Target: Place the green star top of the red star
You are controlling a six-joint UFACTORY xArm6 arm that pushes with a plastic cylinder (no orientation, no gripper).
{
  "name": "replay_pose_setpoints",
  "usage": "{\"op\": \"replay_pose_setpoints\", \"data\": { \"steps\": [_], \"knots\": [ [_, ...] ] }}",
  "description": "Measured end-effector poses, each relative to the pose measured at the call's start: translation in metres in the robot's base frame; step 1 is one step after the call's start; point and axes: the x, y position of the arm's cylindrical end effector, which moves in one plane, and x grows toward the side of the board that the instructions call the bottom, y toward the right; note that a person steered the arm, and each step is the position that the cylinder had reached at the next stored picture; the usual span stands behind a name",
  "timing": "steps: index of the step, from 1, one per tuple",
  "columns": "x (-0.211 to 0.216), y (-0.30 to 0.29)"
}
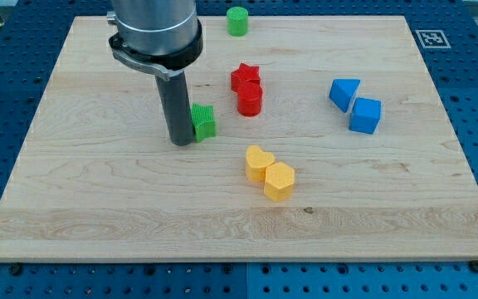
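The green star (203, 121) lies left of the board's middle, partly hidden by my rod. My tip (181, 141) rests on the board and touches the green star's left side. The red star (244, 77) lies up and to the right of the green star, with a red cylinder (250, 100) touching it just below. The green star sits left of and slightly below the red cylinder, a short gap apart.
A green cylinder (237, 21) stands at the board's top edge. A yellow heart (258, 163) and a yellow hexagon (279, 181) lie together below the middle. Two blue blocks (344, 92) (365, 115) lie at the right. The wooden board (81, 191) rests on a blue perforated table.
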Motion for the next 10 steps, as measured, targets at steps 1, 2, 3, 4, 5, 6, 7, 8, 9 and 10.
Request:
{"op": "replay_pose_setpoints", "data": {
  "steps": [1,2,3,4,5,6,7,8,9,10],
  "knots": [
    [0.016,0.014],
    [0.008,0.023],
    [-0.014,0.023],
    [-0.040,0.024],
    [-0.069,0.028],
    [-0.104,0.028],
    [-0.137,0.028],
    [-0.167,0.028],
    [-0.187,0.028],
    [-0.183,0.028]
  ]
}}
